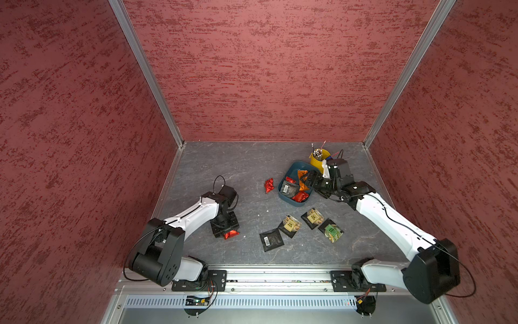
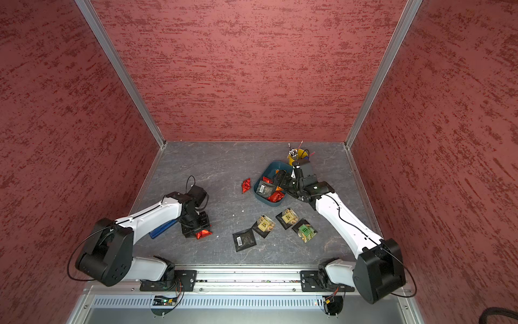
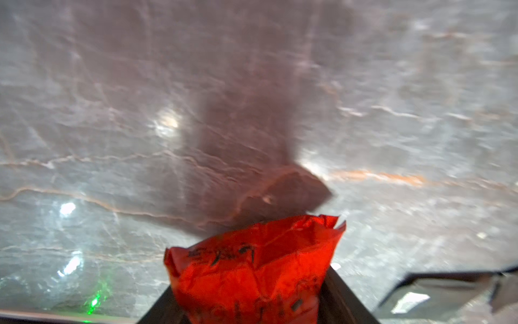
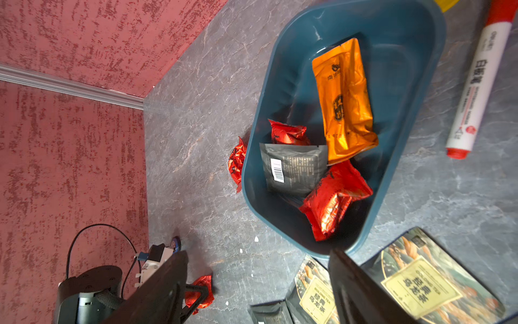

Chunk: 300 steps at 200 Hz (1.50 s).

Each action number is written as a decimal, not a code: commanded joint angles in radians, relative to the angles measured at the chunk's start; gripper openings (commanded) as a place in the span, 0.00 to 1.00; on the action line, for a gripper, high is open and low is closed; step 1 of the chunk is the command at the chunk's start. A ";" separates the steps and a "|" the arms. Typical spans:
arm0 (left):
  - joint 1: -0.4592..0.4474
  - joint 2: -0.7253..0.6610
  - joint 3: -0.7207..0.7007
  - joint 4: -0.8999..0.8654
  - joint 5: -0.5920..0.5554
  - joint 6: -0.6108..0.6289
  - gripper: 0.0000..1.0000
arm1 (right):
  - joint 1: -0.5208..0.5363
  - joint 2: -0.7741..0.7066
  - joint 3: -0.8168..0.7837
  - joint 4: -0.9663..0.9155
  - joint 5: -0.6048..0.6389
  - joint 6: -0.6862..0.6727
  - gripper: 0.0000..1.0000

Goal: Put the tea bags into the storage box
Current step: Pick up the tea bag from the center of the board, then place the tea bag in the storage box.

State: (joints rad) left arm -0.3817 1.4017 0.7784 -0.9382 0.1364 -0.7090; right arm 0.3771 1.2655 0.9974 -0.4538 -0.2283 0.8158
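Four red foil packets (image 1: 269, 185), five black sachets (image 1: 271, 239) and one orange packet (image 4: 344, 101) are counted. One storage box (image 4: 280, 84), one yellow cup (image 1: 323, 158) and one marker pen (image 4: 482, 78) are recorded.

Teal box (image 4: 288, 78), orange packet (image 4: 344, 101), red packet (image 3: 252, 266)

Left gripper (image 1: 224, 233) low, pointing down; right gripper (image 1: 311, 183) stretched forward, jaws wide apart.
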 commanded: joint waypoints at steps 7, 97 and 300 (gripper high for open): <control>-0.031 -0.022 0.115 0.001 0.046 0.005 0.62 | -0.004 -0.051 -0.075 -0.003 0.032 0.053 0.84; -0.163 0.377 0.683 0.081 0.200 0.061 0.64 | -0.005 -0.198 -0.216 -0.022 0.104 0.146 0.84; -0.120 0.622 1.093 -0.005 0.163 0.194 0.95 | -0.007 -0.238 -0.282 -0.060 0.116 0.177 0.84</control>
State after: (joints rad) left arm -0.5423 2.0930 1.9030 -0.9119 0.3630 -0.5678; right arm 0.3767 1.0260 0.7189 -0.5167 -0.1326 0.9947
